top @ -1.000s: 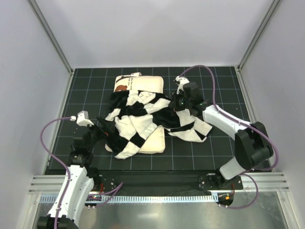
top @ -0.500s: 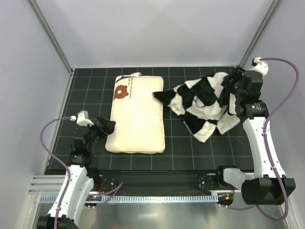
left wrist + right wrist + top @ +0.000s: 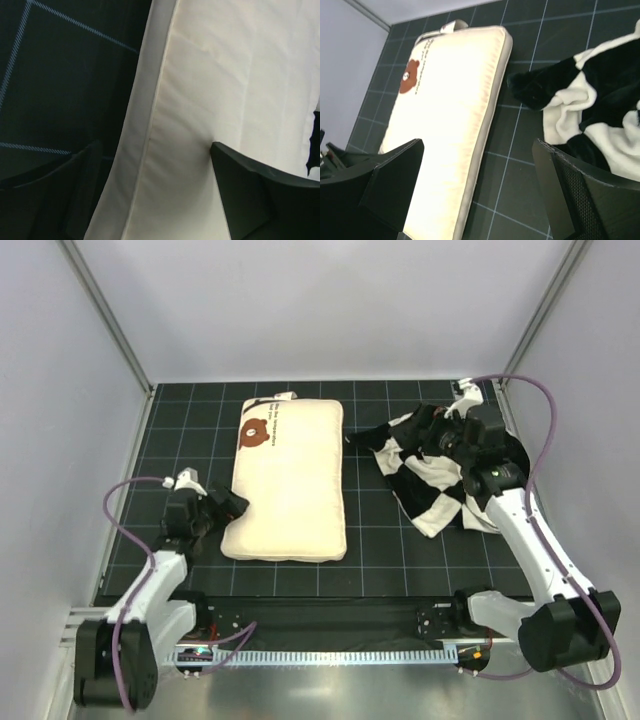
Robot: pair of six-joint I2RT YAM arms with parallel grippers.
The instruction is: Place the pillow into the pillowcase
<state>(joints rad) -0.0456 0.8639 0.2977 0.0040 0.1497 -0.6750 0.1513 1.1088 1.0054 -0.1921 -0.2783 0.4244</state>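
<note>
So the black grid mat [image 3: 380,540] has the pillow [image 3: 290,480] lying flat left of centre, bear mark at its far end. It's fully outside the pillowcase [image 3: 435,475], which is a crumpled checkered heap by the mat's right edge. The left gripper [image 3: 155,150] is spread wide across the pillow's near left edge, not clamping. The right gripper [image 3: 425,430] sits over the heap, jaws wide, nothing in them.

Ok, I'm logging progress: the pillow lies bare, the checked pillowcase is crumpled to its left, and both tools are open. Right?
Not quite. The top view shows the pillowcase crumpled to the right of the pillow, not its left. The rest holds: the pillow lies bare, and the left tool and right tool are both open.
</note>
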